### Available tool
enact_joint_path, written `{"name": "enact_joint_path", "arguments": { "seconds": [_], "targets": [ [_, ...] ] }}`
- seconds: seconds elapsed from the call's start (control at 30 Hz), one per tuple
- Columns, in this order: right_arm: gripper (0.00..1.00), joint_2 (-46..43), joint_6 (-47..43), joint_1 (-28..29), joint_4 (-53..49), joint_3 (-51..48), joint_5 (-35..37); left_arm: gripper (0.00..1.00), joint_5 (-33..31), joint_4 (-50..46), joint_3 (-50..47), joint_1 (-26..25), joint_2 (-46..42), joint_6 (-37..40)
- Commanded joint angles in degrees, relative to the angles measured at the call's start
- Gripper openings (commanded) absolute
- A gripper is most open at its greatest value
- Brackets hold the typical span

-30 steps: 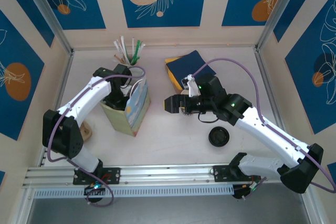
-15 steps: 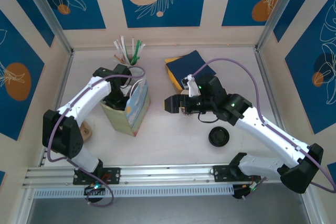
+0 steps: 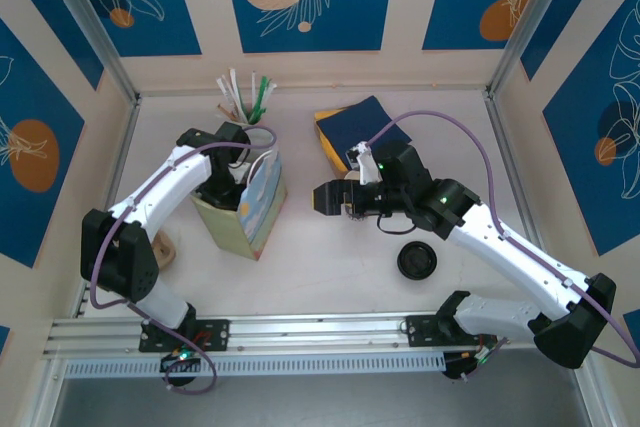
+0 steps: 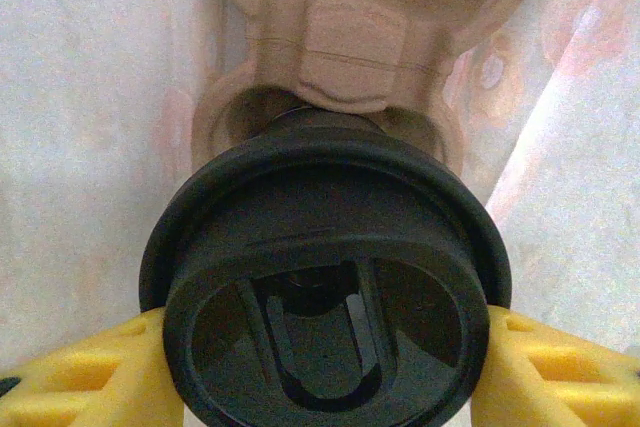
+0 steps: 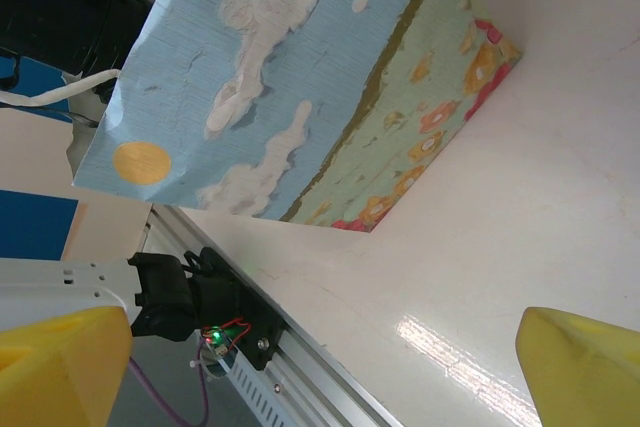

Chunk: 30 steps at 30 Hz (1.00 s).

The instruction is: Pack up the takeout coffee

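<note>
One takeout coffee (image 4: 320,277), gripped by left tool (image 4: 320,379), inside the paper bag (image 3: 262,199).

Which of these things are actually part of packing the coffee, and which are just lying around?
In the job: takeout coffee, gripped by the left hand; patterned paper bag around it; brown moulded tray by it.
Lying about: loose black lid; blue and yellow napkins; bundle of sticks at the back.

Painted paper bag (image 3: 262,199) stands upright, left of centre on the table (image 3: 330,247). Loose black lid (image 3: 416,261) lies flat, well right. Dark blue napkins (image 3: 358,125) sit behind, white and green sticks (image 3: 243,97) by the back wall.
</note>
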Motion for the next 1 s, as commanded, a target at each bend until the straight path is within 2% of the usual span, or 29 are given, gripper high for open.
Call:
{"name": "enact_joint_path", "arguments": {
  "seconds": [0.0,0.97],
  "targets": [
    [0.99,0.02,-0.29,0.39,0.02,-0.27,0.51,0.48,-2.16,1.11,-3.58,1.40,2.54,0.69],
    [0.99,0.01,-0.56,0.37,-0.25,-0.14,0.47,0.48,-1.80,3.46,-5.60,1.93,4.39,0.98]
  ]
}}
